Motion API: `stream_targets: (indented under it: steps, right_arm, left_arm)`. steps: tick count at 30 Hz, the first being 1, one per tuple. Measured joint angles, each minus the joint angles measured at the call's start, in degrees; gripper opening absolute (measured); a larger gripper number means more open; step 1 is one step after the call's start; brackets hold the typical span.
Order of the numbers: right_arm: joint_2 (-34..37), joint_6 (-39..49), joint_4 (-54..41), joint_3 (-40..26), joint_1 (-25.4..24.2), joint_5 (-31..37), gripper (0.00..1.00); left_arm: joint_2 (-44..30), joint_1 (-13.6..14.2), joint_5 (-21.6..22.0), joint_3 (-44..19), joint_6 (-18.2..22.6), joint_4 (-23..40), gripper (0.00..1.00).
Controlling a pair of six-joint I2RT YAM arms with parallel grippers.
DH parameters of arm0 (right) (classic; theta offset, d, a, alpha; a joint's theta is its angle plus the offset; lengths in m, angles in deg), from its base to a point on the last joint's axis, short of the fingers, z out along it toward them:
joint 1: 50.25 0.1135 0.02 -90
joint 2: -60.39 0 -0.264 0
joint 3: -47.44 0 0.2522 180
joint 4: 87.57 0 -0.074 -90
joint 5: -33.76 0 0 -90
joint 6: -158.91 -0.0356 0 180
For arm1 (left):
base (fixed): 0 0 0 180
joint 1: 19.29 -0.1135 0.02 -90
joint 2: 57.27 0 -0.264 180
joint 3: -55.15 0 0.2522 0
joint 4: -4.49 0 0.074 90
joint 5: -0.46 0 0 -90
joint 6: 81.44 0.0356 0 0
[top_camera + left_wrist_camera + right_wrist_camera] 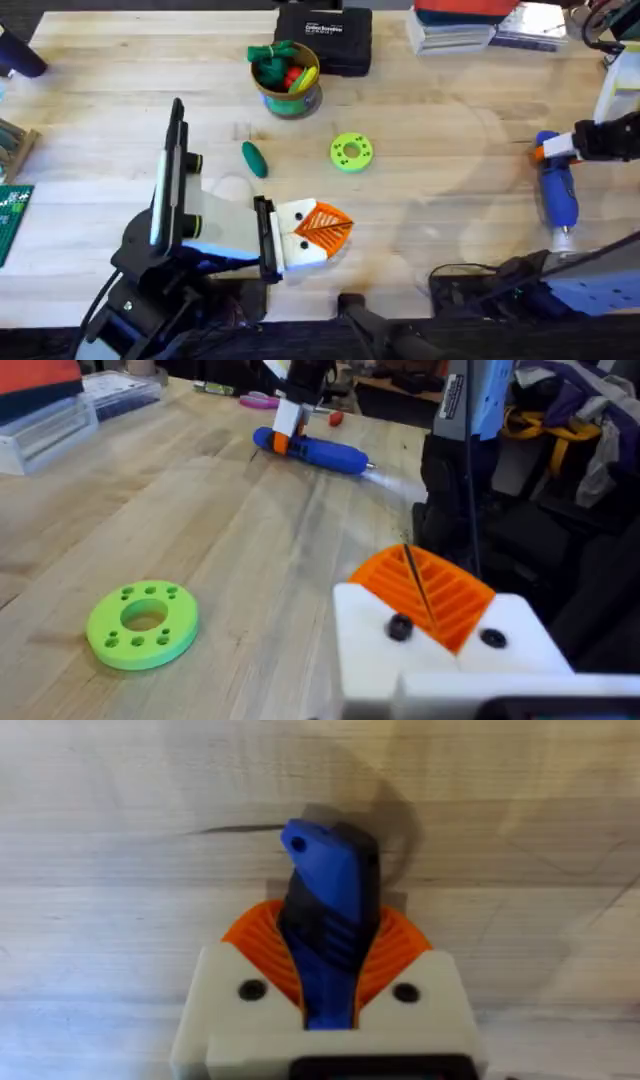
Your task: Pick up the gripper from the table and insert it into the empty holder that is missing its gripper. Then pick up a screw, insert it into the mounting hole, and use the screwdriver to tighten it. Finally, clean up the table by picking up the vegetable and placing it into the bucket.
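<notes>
At the counter's right edge my right end effector clamps the screwdriver, while my left end effector sits closed, holding nothing.

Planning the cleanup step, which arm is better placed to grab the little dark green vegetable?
Probably left. The left claw sits just below the vegetable and holds nothing, while the right claw is far across the table, shut on the screwdriver.

Bright even light, blurred edges
</notes>
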Motion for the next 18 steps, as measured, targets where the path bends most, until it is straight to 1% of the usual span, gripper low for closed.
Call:
stream_targets:
  steps: [9, 14, 18]
  right_arm:
    - [-0.83, -0.06, -3.85, 0.0, 0.45, 0.01, 0.178]
    - [-5.71, -1.79, -3.84, 0.0, 0.65, 0.0, 0.178]
    - [-12.34, -5.25, -3.02, 0.02, 0.87, -0.2, 0.178]
  left_arm:
    - [0.0, 0.0, -0.01, 0.0, 0.0, -0.01, 0.004]
    - [0.0, 0.0, -0.02, 0.0, 0.0, -0.02, 0.004]
    - [0.0, 0.0, -0.02, 0.0, 0.0, 0.0, 0.004]
